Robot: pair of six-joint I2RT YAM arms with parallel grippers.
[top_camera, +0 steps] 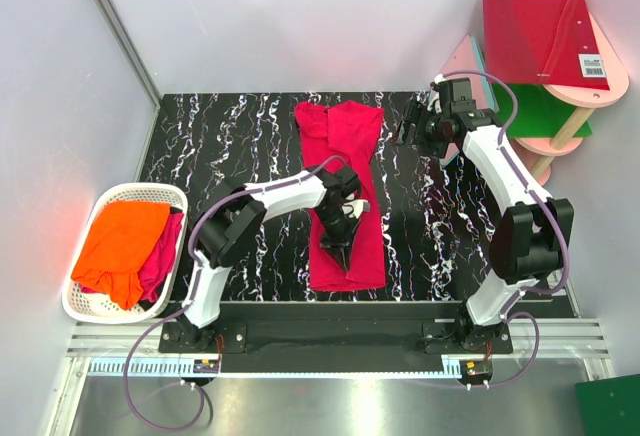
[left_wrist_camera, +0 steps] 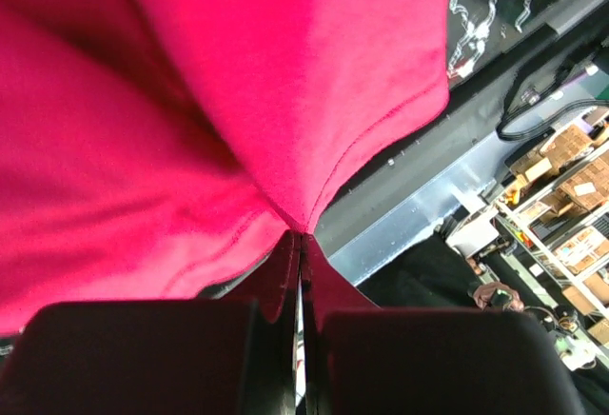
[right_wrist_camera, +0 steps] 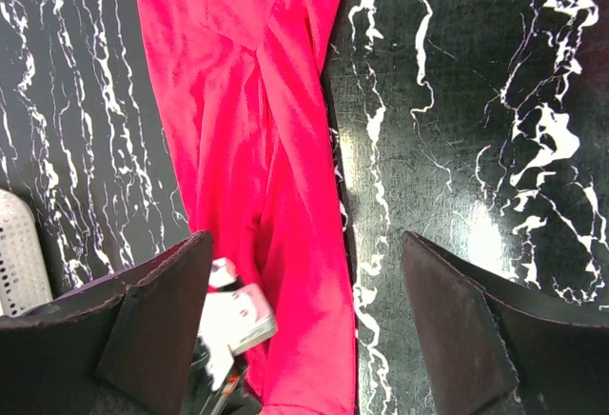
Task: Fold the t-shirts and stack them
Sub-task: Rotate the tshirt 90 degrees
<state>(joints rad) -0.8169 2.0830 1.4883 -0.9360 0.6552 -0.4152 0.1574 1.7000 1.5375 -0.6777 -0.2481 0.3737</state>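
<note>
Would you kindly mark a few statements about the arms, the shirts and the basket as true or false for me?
1. The left gripper is shut on the crimson t-shirt. True.
2. The right gripper grips a sleeve of that shirt. False: its jaws stand wide open, holding nothing, above the table.
3. The orange t-shirt lies in the white basket. True.
4. The basket stands off the table's right side. False: it stands at the table's left side, beside the left arm.
</note>
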